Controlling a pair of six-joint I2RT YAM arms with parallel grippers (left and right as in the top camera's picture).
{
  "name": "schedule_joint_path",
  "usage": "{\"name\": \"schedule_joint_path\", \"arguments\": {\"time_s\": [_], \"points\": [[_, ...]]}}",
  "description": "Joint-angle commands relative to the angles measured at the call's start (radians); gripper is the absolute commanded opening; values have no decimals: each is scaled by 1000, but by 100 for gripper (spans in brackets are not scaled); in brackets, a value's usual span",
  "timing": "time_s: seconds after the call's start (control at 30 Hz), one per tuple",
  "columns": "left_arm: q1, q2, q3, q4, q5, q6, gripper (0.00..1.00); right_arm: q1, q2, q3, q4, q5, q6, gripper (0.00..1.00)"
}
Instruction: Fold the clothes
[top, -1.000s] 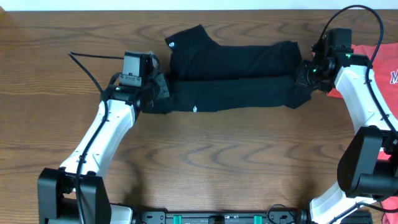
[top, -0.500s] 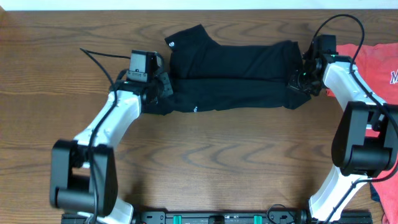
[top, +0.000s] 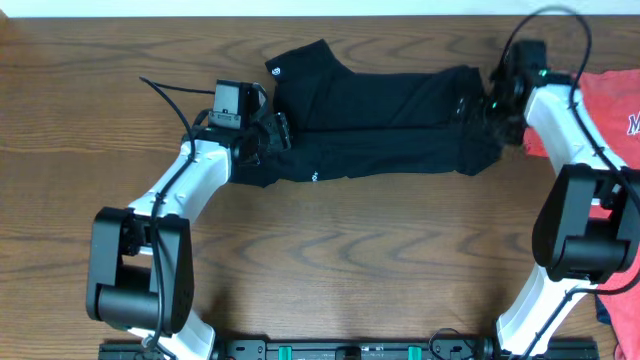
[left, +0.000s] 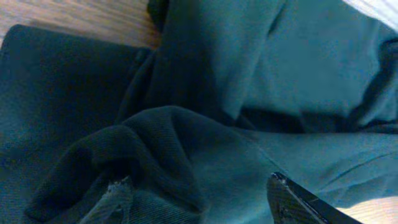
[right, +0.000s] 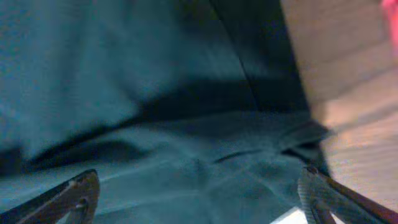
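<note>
The black clothes (top: 370, 120) lie as a long band across the far middle of the table, one layer folded over another. My left gripper (top: 268, 135) rests at the band's left end. In the left wrist view it (left: 199, 199) is open, its fingertips (left: 115, 196) spread over a bunched ridge of the clothes (left: 168, 143), which sits loose between them. My right gripper (top: 480, 108) is over the band's right end. In the right wrist view it (right: 199, 193) stands wide open above the flat clothes (right: 155, 93), gripping nothing.
A red-orange T-shirt (top: 612, 100) lies at the table's right edge, just beyond the right arm. The wooden table (top: 330, 260) stretches bare toward the front. A black cable (top: 175, 90) trails from the left wrist.
Both grippers were shut on the cloth's ends and have now opened, letting the fabric go. Both wrists sank slightly toward the table.
</note>
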Motion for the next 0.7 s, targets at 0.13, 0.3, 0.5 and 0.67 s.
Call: {"name": "schedule_joint_path", "arguments": {"time_s": [0.13,0.3,0.5,0.67], "points": [[7,-127,117,-100,31,3,76,16,-3,347,-184,1,-83,99],[5,-138,168,-174,33,-6,66,25,-3,435,-272,-63,-129,99],[-40,-138,171,-204,58,3,57,66,-2,433,-300,-68,-158,99],[-50,-126,191,-208,58,2,57,92,17,433,-291,-64,-177,99]]}}
